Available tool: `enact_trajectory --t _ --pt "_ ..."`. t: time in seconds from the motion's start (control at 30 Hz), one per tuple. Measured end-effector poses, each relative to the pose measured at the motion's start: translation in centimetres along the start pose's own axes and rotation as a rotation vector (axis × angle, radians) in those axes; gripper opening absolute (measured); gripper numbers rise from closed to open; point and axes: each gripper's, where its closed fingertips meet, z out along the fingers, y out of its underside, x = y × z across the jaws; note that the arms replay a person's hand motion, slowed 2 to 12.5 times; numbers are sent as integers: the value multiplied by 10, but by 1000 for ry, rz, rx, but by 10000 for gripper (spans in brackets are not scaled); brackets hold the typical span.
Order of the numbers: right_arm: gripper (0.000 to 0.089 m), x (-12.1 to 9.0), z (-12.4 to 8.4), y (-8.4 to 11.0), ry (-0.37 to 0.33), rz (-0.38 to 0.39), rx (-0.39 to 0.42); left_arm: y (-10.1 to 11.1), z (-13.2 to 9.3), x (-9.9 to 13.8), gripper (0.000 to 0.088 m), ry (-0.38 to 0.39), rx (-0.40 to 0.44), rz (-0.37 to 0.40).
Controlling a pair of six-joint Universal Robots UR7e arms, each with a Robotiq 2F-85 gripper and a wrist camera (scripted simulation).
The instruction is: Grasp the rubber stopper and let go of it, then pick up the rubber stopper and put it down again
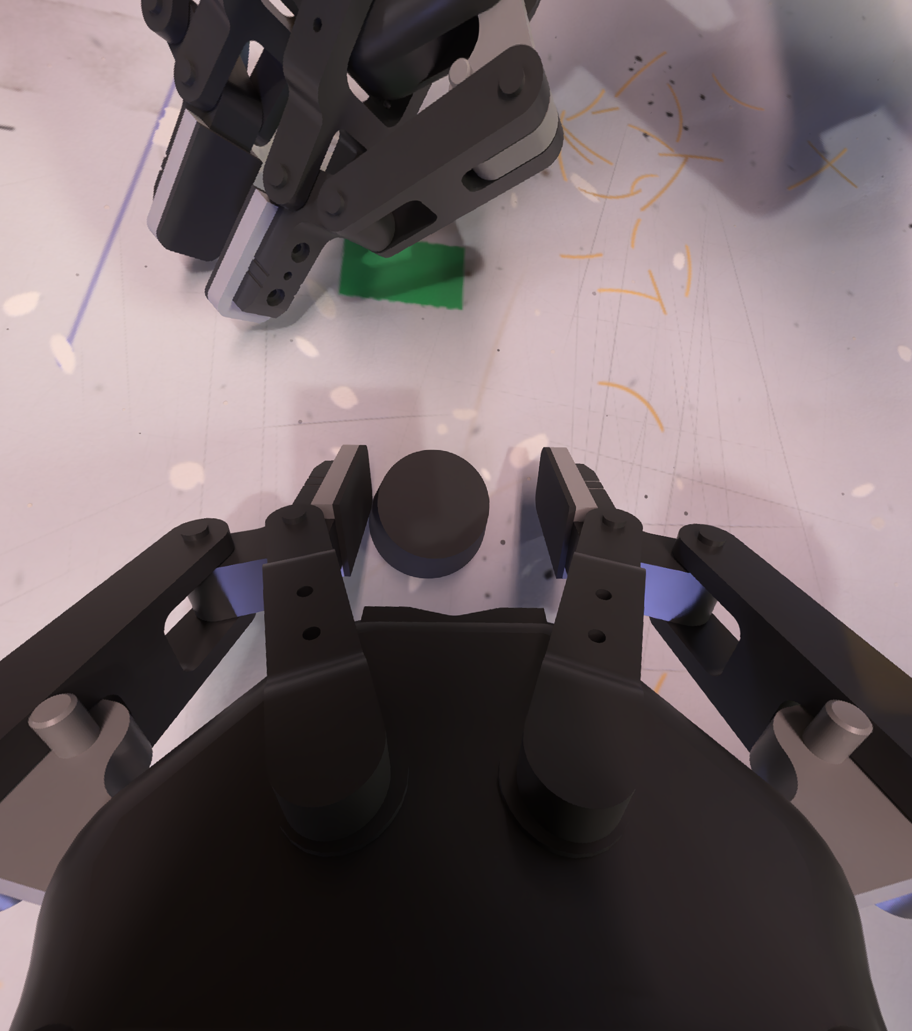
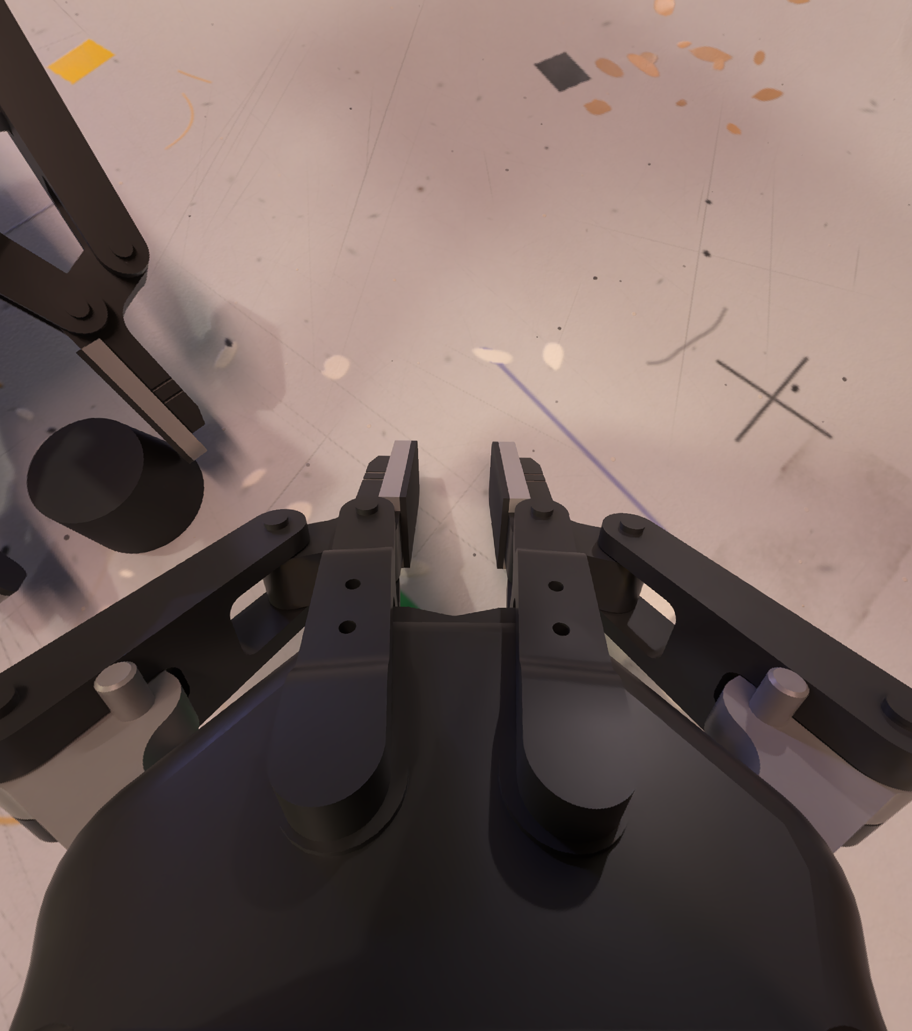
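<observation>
**The stopper sits between two spread fingers**

The left gripper (image 1: 453, 502) hangs low over a pale, scratched table (image 1: 721, 390). Its two fingers are spread apart. The dark, round rubber stopper (image 1: 430, 513) stands on the table between them. The finger on the left side of the left wrist view is right up against the stopper. The other finger is a little way off, with bare table showing in the gap.

The right gripper (image 2: 453, 502) is near the left one. Its fingers are parted too, but less, and nothing is between them. A green square patch (image 1: 402, 276) lies on the table partly under it. In the right wrist view the stopper (image 2: 108, 485) shows at the left, standing on the table.

The table has orange scribbles, pale spots, a thin blue line (image 2: 582, 446) and a dark cross mark (image 2: 774, 397). A yellow patch (image 2: 81, 58) and a dark patch (image 2: 561, 71) lie far off. No words or brand names can be read anywhere.
</observation>
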Motion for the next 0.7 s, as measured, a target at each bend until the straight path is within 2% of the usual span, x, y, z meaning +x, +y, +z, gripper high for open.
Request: enact_trajectory --t 0.7 --pt "232 0 0 0 -1 1 0 -2 0 8 651 35 5 -45"
